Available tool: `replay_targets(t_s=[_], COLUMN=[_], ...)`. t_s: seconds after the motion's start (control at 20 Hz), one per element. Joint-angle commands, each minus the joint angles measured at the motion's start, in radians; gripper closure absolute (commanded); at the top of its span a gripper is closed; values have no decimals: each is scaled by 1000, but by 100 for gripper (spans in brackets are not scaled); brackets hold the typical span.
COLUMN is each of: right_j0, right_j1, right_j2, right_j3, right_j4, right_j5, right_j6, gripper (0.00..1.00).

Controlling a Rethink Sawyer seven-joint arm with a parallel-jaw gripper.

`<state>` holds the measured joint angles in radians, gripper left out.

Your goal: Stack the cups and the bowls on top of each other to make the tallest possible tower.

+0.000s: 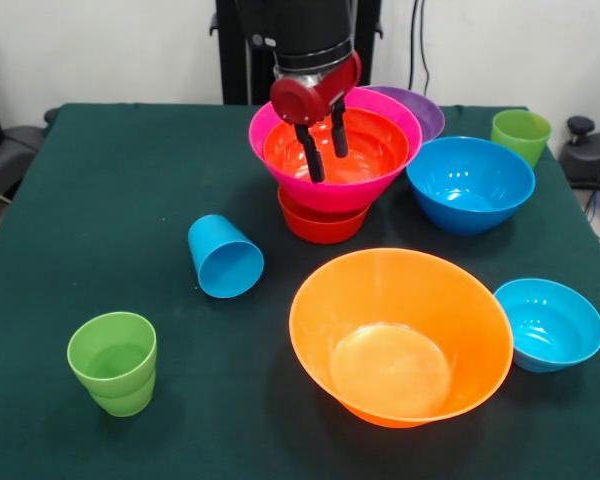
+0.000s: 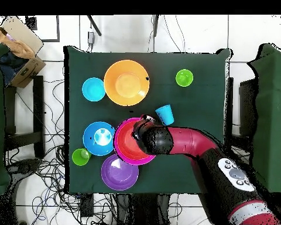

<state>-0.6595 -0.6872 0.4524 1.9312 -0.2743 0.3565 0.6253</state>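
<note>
While its fingers stand apart, the tool [image 1: 322,148] hangs upper centre inside the tower's [image 1: 332,165] top red-orange bowl [image 1: 375,150].

Seven bowls [image 1: 401,335] and three cups [image 1: 225,257] in all: one sky blue cup, two lime green.

- The red and black arm comes down from the top of the front view, its wrist pointing straight down.
- The hand [image 1: 322,150] hangs with its two dark fingers [image 1: 309,155] apart, holding nothing.
- In the overhead view the arm reaches in from the lower right, its forearm bent leftward.
</note>
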Motion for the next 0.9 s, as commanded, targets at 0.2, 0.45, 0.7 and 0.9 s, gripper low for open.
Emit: replay_targets(t_s=[0.2, 0.45, 0.7, 0.9], right_j0=[32, 70, 160, 216], right_j1=[93, -4, -24, -3], right_j2=[59, 42, -6, -36], right_j3=[-187, -243, -446, -626], right_j4=[5, 33, 40, -32], right_j5=[144, 297, 605, 808], right_j6=[74, 88, 113, 92], gripper=[0, 0, 0, 0])
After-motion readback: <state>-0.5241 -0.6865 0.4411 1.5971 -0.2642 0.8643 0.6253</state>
